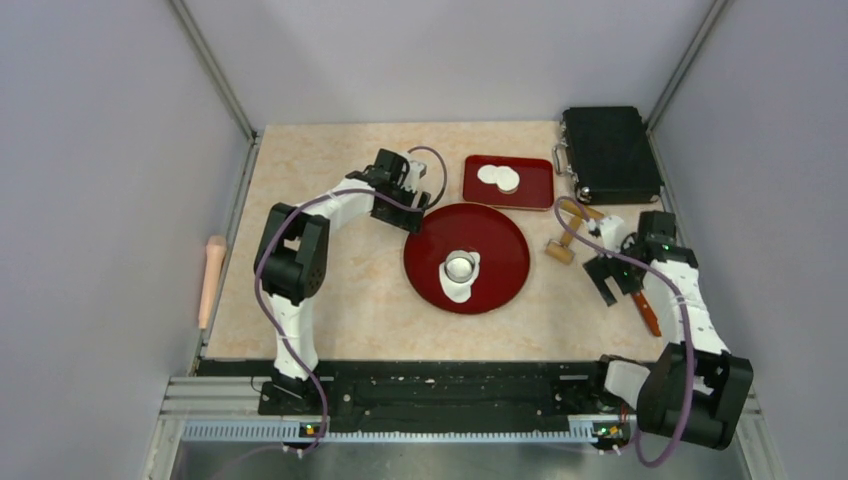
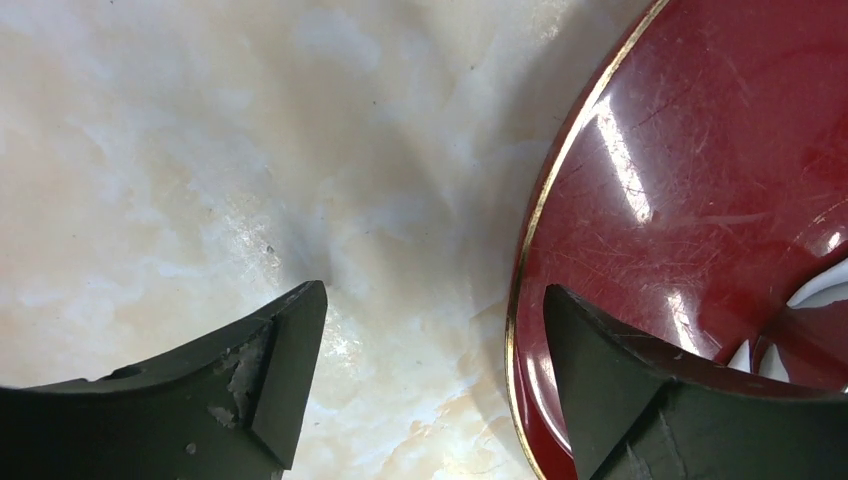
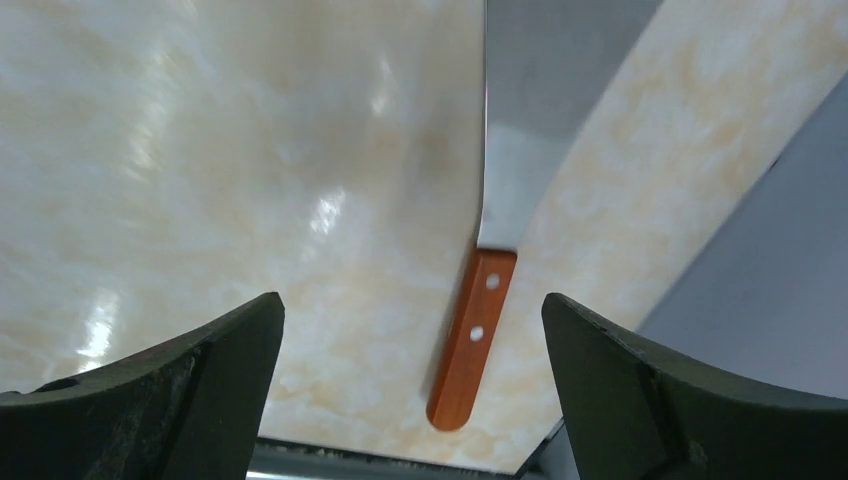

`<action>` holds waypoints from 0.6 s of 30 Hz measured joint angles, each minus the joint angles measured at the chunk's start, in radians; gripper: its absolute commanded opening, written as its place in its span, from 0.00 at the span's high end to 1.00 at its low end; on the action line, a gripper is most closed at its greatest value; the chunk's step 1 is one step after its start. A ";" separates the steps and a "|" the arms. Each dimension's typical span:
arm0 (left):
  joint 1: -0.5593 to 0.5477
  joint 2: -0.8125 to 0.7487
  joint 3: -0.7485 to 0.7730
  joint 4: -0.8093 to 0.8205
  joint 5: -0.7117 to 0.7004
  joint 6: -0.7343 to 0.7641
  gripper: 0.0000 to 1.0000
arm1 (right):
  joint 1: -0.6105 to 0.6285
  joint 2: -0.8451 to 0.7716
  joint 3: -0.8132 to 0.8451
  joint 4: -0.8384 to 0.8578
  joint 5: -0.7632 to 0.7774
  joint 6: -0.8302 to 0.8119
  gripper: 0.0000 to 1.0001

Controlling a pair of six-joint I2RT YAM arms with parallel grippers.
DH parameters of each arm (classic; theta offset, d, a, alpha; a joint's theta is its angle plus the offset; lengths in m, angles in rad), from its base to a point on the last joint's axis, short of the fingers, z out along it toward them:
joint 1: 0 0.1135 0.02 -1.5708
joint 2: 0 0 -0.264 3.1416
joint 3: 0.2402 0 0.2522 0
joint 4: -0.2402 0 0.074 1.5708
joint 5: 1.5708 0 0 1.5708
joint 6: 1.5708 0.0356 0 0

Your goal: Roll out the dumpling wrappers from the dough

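Note:
A flattened, ragged white dough sheet [image 1: 458, 288] lies on the round red plate [image 1: 505, 250], with a small metal ring [image 1: 460, 266] standing on it. Two round dumpling wrappers [image 1: 497, 177] rest on the red rectangular tray [image 1: 535, 187]. My left gripper [image 1: 416, 222] hangs open and empty at the plate's upper-left rim. In the left wrist view the left gripper [image 2: 435, 335] straddles the gold rim of the plate [image 2: 700, 170], and a bit of dough [image 2: 822, 284] shows at the right edge. My right gripper [image 1: 606, 286] [image 3: 412, 310] is open and empty above the spatula [image 3: 472, 335].
The spatula [image 1: 649, 311] with its orange handle lies at the right table edge. A wooden-handled tool [image 1: 563, 246] sits right of the plate. A black case [image 1: 610, 153] occupies the back right corner. A rolling pin [image 1: 212, 280] lies beyond the table's left edge.

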 measured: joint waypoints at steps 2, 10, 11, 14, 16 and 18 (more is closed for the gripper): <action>0.000 -0.002 0.008 -0.010 0.001 0.016 0.14 | -0.100 -0.008 -0.056 -0.013 0.010 -0.060 0.03; 0.000 -0.121 0.009 -0.043 0.007 0.063 0.11 | -0.374 0.057 -0.096 -0.007 -0.032 -0.237 0.10; 0.000 -0.141 0.009 -0.043 0.009 0.066 0.11 | -0.397 0.086 -0.096 -0.004 -0.036 -0.255 0.11; 0.000 -0.190 0.009 -0.043 0.014 0.080 0.11 | -0.449 0.186 -0.096 -0.005 -0.052 -0.306 0.26; -0.002 -0.209 0.009 -0.049 0.019 0.089 0.10 | -0.479 0.251 -0.079 -0.027 -0.071 -0.334 0.49; -0.006 -0.215 0.013 -0.059 0.022 0.100 0.10 | -0.500 0.296 -0.041 -0.031 -0.079 -0.356 0.74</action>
